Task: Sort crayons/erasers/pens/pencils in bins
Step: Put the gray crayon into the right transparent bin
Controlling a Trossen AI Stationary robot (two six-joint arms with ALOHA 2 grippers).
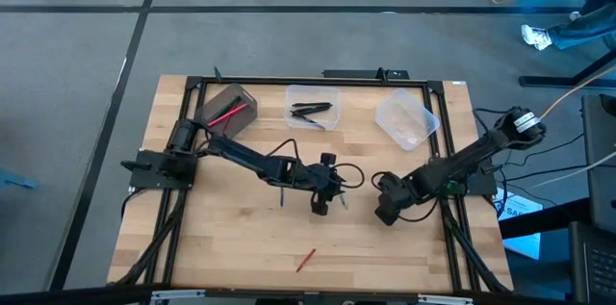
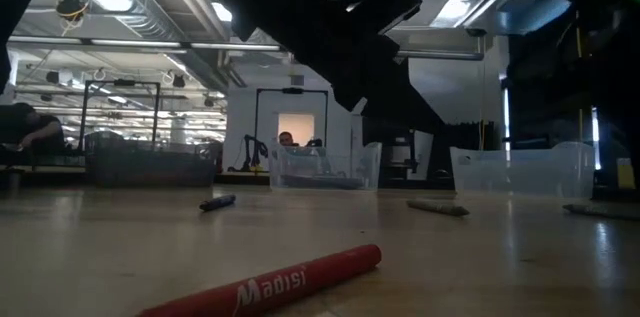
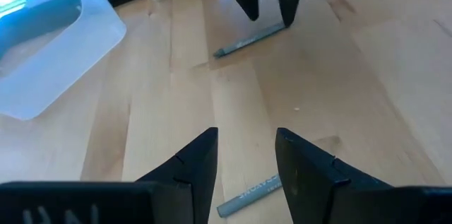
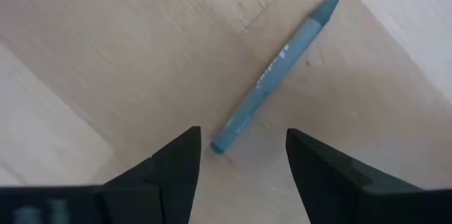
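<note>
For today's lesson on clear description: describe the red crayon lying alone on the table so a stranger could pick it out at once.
Start at the wooden table and go to its near edge, away from the three bins at the far side. There, apart from both arms, lies the red crayon, a thin stick with pale lettering. It is the only loose stick that is red; the others on the table, by the arms, are grey or blue.

Blue-grey wax crayon (image 4: 274, 75) with white lettering ahead of the black right gripper (image 4: 242, 164); red crayon (image 2: 272, 284), white lettering; pale wooden table (image 1: 231, 238).
</note>
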